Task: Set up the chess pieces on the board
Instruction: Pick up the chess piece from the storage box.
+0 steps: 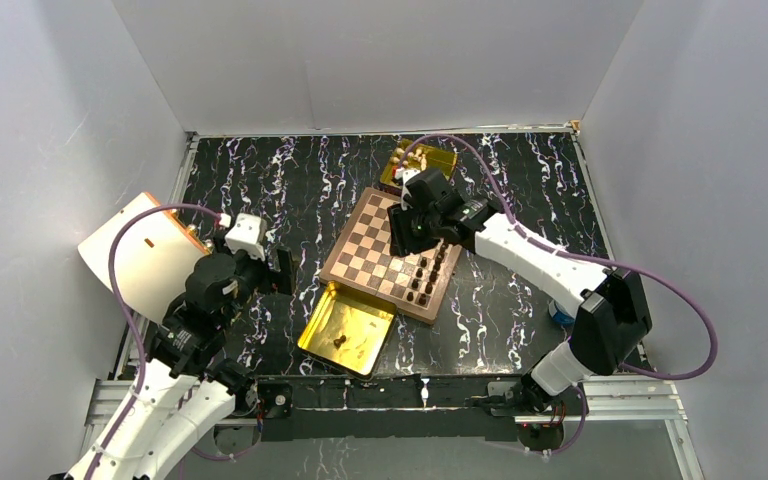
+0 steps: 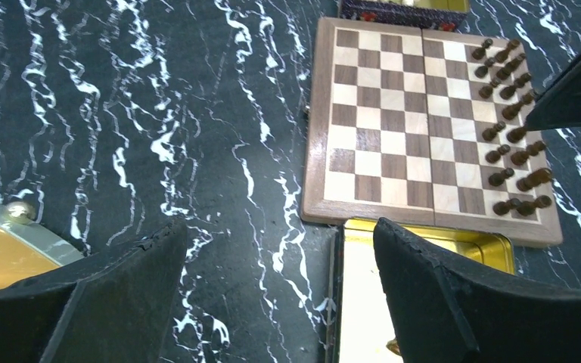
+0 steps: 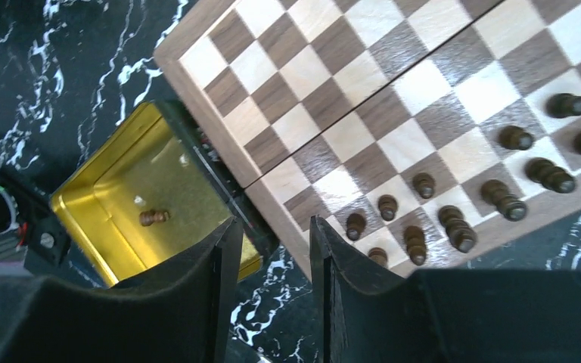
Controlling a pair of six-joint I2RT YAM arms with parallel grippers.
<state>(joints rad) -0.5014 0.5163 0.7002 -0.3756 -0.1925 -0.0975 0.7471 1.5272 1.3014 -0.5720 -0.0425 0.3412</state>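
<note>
The board (image 1: 380, 250) lies mid-table, tilted. Several dark chess pieces (image 1: 428, 275) stand in two rows along its near right edge; they also show in the left wrist view (image 2: 511, 128) and the right wrist view (image 3: 454, 219). One dark piece (image 3: 153, 217) lies in the gold tray (image 1: 360, 312) just in front of the board. My right gripper (image 3: 272, 227) is open and empty, hovering over the middle of the board; in the top view it (image 1: 407, 235) sits above the board. My left gripper (image 2: 278, 231) is wide open and empty, left of the tray (image 2: 469, 236).
A second gold tray (image 1: 438, 160) with cream pieces (image 1: 405, 153) stands behind the board. A cream flat panel (image 1: 140, 250) leans at the left by my left arm. A small blue object (image 1: 559, 316) lies by the right arm. White walls enclose the black marbled table.
</note>
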